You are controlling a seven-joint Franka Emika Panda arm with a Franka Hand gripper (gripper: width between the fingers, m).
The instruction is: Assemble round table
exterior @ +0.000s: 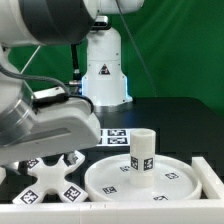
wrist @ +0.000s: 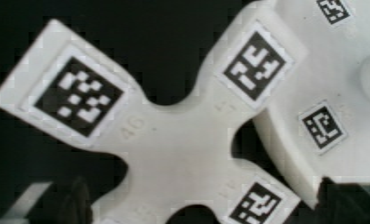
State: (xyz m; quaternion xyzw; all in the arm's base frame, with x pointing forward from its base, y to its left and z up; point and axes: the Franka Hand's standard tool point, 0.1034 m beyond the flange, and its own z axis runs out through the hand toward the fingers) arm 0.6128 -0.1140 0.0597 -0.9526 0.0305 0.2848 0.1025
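Observation:
The white cross-shaped piece lies flat on the black table at the exterior view's lower left, with square tags on its arms. It fills the wrist view. The large round disc lies to its right, and the short thick cylinder stands upright on the disc's centre. The disc's rim with tags shows in the wrist view. My gripper hangs just above the cross-shaped piece, with dark fingers wide apart on either side of two arms of the cross. It is open and holds nothing.
The marker board lies behind the disc. The robot's white base stands at the back before a green curtain. A white bar runs along the exterior view's right edge. My arm covers the exterior view's left.

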